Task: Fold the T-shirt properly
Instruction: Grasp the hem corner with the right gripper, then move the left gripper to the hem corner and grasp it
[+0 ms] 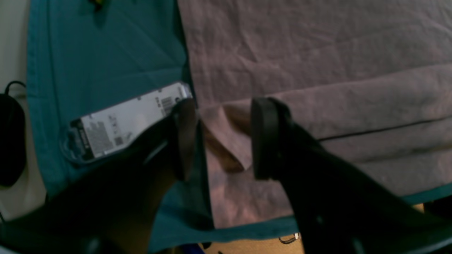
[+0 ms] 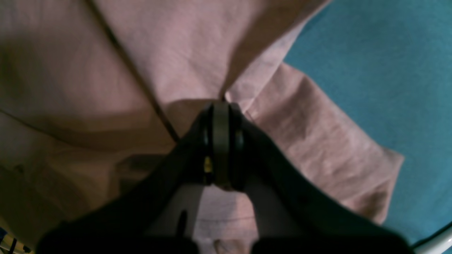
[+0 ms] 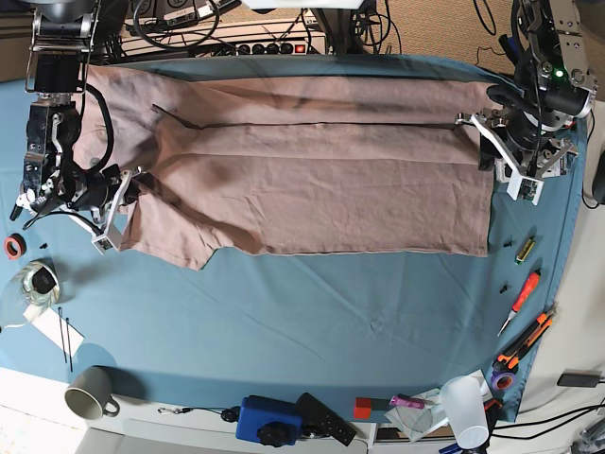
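Observation:
The dusty-pink T-shirt lies spread wide across the teal table cloth. My right gripper is shut, pinching a raised fold of the T-shirt beside a short sleeve; in the base view this right gripper is at the shirt's left end. My left gripper is open, its jaws well above a small raised fold at the edge of the T-shirt; in the base view this left gripper is at the shirt's right end.
A white labelled packet lies on the cloth beside my left fingers. Screwdrivers lie at the right edge. A mug, a blue box and a plastic cup stand along the front. A glass jar stands at the left.

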